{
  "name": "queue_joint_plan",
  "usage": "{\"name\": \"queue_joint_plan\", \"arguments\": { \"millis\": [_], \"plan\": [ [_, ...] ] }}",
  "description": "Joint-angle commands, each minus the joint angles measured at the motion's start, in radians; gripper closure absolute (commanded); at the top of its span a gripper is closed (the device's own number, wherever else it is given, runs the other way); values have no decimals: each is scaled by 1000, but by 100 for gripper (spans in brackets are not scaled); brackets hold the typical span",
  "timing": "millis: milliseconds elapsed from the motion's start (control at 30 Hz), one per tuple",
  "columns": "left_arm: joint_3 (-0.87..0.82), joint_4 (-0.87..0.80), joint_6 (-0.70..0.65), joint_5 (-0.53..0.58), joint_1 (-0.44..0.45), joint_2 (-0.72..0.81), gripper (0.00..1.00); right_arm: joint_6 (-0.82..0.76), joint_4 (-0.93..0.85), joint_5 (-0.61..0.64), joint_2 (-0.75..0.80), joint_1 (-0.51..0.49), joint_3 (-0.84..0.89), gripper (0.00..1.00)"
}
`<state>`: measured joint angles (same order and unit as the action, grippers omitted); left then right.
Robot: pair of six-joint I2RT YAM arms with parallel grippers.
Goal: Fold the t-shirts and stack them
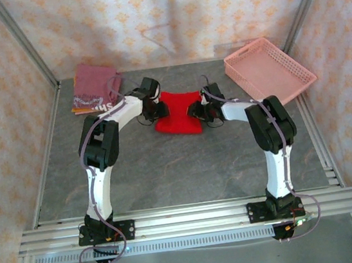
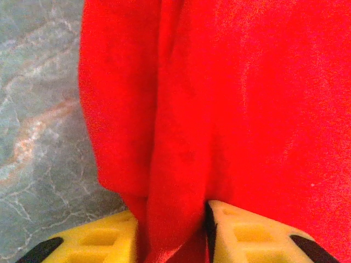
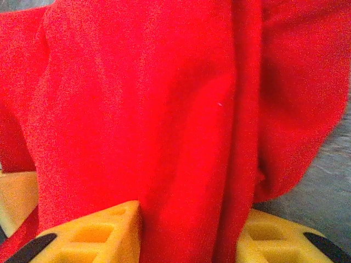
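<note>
White left arm (image 1: 96, 187) and right arm (image 1: 273, 167), black-jointed, purple-cabled, carry yellow fingers (image 2: 255, 236) tipped black.

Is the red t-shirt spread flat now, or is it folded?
Not spread: the red t-shirt is folded into a small rectangle, with folds pinched in the left hand and right hand.

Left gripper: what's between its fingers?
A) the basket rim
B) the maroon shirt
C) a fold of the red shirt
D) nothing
C: in the left wrist view, a fold of the red shirt fills the gap between the yellow fingers of the left gripper.
</note>
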<state>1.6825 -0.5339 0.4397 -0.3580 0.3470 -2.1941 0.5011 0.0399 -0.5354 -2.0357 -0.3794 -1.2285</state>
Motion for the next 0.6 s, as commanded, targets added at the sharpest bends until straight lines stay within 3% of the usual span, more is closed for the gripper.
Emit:
{"name": "queue_joint_plan", "arguments": {
  "millis": [0,167,433,567],
  "plan": [
    [45,-28,-9,17,1,-17,73,26,10,-32,-41,-34,-36,66],
    [62,-64,-34,65,-21,2,71,37,8,-28,-80,-59,-98,71],
    [-5,-48,-10,171,-71,86,16,36,-9,-14,-119,-62,-159,70],
    [-37,-30,-38,260,-105,159,11,35,-14,-14,-130,-70,-176,70]
  ]
}}
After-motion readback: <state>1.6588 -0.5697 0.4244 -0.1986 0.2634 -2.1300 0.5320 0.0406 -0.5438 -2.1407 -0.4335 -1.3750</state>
